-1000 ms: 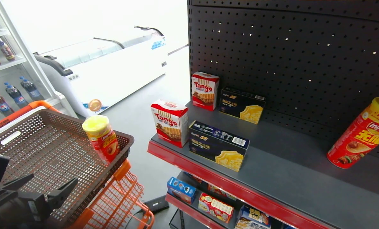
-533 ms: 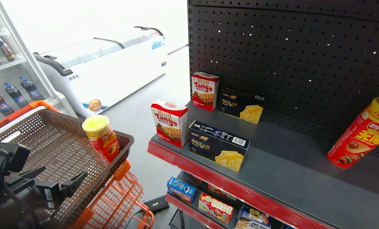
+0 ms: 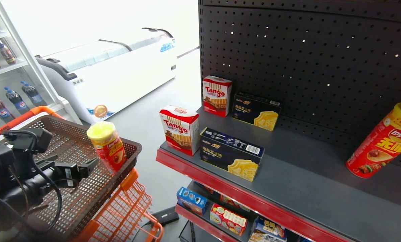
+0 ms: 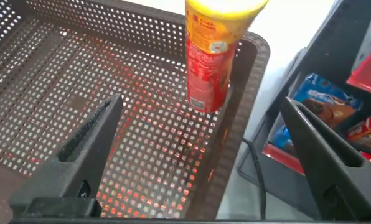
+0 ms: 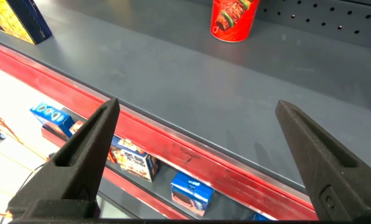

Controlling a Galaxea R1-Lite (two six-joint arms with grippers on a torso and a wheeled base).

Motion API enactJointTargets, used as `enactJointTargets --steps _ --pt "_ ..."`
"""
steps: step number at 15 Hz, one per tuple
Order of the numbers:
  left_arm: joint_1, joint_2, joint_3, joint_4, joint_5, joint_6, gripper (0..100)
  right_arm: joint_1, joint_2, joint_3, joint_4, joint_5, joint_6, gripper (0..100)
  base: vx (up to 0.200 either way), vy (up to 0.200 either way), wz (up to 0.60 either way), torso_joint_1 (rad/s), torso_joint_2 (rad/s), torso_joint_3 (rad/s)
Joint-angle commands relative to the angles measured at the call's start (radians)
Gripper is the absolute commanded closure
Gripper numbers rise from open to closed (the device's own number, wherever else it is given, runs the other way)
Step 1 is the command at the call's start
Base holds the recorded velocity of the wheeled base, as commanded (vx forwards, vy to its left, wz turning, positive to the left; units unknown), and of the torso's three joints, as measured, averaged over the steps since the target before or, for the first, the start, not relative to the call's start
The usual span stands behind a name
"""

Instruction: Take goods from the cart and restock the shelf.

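Red-and-yellow chip can (image 3: 108, 144) stands upright in the cart's brown perforated basket (image 3: 52, 141), in the corner nearest the shelf (image 3: 304, 174). The left claw (image 3: 75, 162) hovers over the basket just short of the can, fingers spread wide, nothing between them. The right claw (image 5: 198, 107) hangs above the grey shelf near its red front edge, likewise spread and empty. A second chip can (image 3: 382, 141) stands by the pegboard (image 3: 304, 50).

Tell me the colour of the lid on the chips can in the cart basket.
Yellow; the lid tops a red chips can, best seen in the head view.
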Motion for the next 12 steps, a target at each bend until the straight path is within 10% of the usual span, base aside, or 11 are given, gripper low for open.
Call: enactJointTargets --steps 1,12 --pt "0.0 0.144 -0.059 -0.041 -0.002 0.0 0 0.0 0.0 0.0 0.0 0.0 0.0 0 0.0 0.0 0.0 0.0 0.0 0.0" --pt "-0.011 0.517 -0.205 -0.387 -0.003 0.003 0 0.0 0.0 0.0 0.0 0.0 0.0 0 0.0 0.0 0.0 0.0 0.0 0.0"
